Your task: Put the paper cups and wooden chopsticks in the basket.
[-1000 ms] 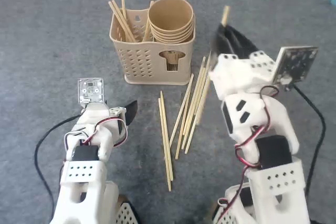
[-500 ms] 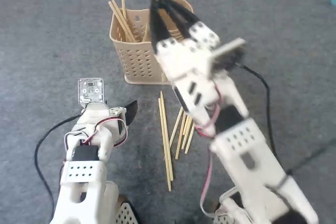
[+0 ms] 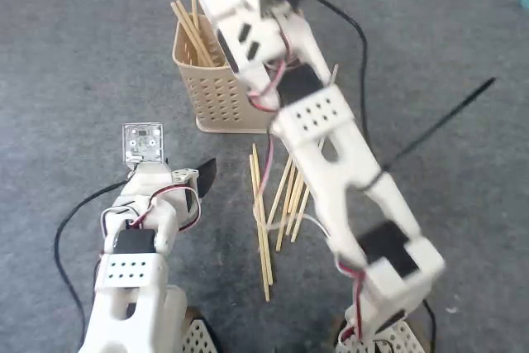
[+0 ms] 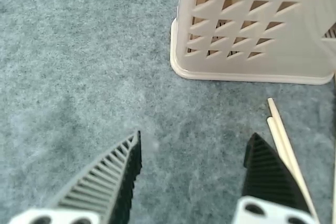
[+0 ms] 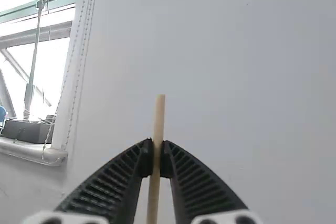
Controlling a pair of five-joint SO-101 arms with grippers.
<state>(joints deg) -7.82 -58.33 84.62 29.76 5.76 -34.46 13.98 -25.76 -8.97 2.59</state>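
Pressed together by the fingers (image 5: 128, 169) of the right gripper (image 5: 156, 149): one wooden chopstick (image 5: 158, 114), pinched partway along and held upright, probably to drop end-first. Raised high at the top middle of the high view, over the basket (image 3: 211, 93), likely to clear the rim and the standing chopsticks (image 3: 192, 35) inside. Fanned across the grey worktop (image 3: 83, 64) at centre frame, just below the basket: loose chopsticks (image 3: 263, 221), within easy reach. Parked at lower left: left gripper (image 4: 197, 140), fingers spread, holding nothing, seemingly kept out of the way.
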